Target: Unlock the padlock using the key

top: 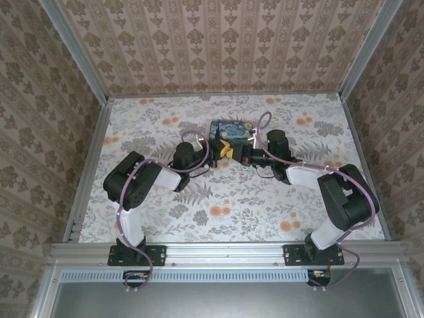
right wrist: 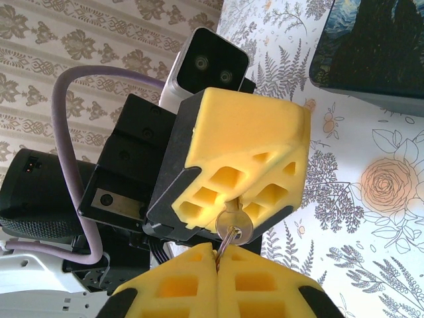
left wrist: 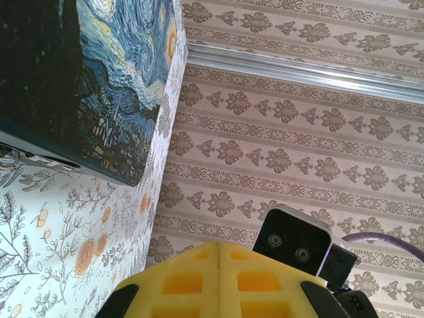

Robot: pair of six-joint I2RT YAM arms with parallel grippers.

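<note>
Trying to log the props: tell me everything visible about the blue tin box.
The blue tin box is squarish and flat-lidded, its lid printed with a swirling night sky in blues and yellows, its sides dark. It lies closed and flat on the floral table, far centre. The left pincer and right pincer meet by its near edge; contact cannot be told.

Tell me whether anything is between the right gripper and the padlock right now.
Nothing visible does. The right gripper and left gripper meet tip to tip, with only small silvery metal bridging them; it is a key, and no padlock can be seen there. The blue tin sits aside.
</note>
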